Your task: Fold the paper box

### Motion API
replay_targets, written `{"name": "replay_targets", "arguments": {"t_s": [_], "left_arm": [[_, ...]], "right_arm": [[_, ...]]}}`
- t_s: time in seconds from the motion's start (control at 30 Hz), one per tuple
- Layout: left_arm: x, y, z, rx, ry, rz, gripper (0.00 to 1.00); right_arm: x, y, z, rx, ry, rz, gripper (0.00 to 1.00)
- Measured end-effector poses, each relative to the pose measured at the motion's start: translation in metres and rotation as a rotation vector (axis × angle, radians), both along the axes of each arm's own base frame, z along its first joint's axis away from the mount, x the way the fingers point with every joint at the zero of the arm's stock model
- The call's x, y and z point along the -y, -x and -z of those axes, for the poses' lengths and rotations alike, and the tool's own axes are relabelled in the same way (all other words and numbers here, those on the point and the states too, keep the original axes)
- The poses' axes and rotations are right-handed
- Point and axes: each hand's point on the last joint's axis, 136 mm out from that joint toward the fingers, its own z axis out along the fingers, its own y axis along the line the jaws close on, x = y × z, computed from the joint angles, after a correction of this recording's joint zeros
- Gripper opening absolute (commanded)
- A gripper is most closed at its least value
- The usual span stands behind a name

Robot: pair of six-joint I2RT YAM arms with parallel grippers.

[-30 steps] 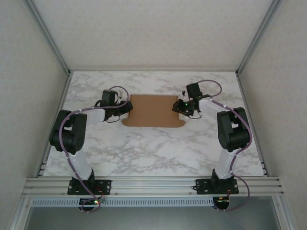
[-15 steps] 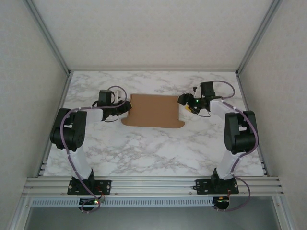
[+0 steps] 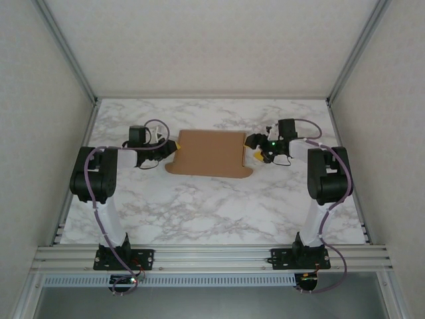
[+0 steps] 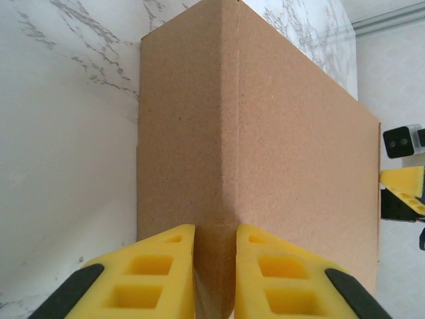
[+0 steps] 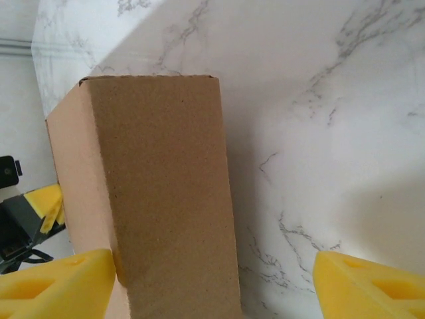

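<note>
Where the paper box [image 3: 209,153] ends leftward, the left end effector [image 4: 216,229] pinches its fold. At the box's right edge, the right end effector [image 5: 212,262] stands spread.

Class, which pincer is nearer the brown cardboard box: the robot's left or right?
Left. The left pincer pinches the flat brown cardboard box at its left edge; the right pincer stands open around its right end, without gripping.

I read bright, even, diffuse light across all three views. The paper box [image 5: 166,199] throws a soft, faint shadow onto the worktop [image 5: 319,133] beside it. The right pincer pads [image 5: 53,286], nearest the lens, render slightly soft.
</note>
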Motion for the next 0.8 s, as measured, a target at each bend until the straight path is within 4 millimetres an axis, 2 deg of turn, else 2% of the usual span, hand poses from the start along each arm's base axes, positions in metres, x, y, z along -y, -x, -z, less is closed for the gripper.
{"name": "replay_targets", "arguments": {"t_s": [0.17, 0.5, 0.67, 0.8], "left_arm": [[0.0, 0.0, 0.0, 0.002, 0.002, 0.002, 0.16], [-0.003, -0.001, -0.001, -0.001, 0.008, -0.005, 0.15], [-0.004, -0.002, -0.001, -0.004, 0.011, -0.011, 0.21], [-0.008, -0.002, -0.001, -0.01, -0.02, -0.049, 0.39]], "right_arm": [[-0.016, 0.008, 0.01, -0.032, -0.033, -0.053, 0.79], [-0.056, 0.014, -0.007, -0.018, -0.218, -0.1, 0.78], [-0.062, 0.014, -0.012, -0.028, -0.281, -0.076, 0.59], [-0.063, 0.015, -0.016, -0.034, -0.295, -0.067, 0.49]]}}
